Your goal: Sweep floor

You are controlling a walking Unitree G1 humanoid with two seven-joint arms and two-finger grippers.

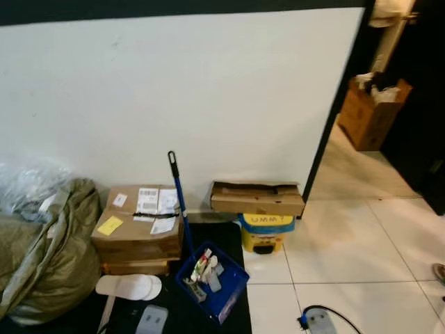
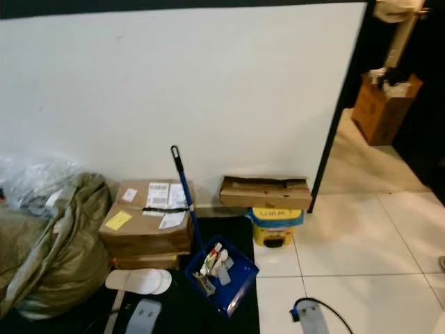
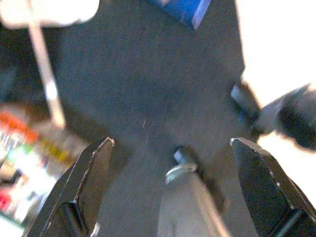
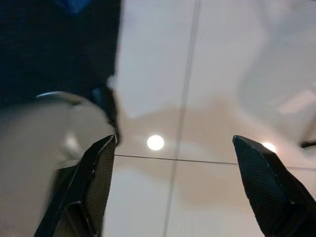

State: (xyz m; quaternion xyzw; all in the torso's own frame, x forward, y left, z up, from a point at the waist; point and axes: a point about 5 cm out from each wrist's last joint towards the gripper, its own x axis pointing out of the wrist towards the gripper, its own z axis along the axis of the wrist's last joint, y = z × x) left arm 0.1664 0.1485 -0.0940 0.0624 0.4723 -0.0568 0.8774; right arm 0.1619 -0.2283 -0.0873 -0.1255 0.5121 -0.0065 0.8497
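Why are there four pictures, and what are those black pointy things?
A walking robot took them. Two pictures come from the eyes in its head, looking down at the floor. There you see a blue dustpan with a long handle leaning by the white wall, cardboard boxes, a yellow bucket and a white slipper. The other two come from cameras on its wrists. The black points are its fingers: the left gripper over a dark mat, the right gripper over shiny tiles. Both are open, holding nothing.
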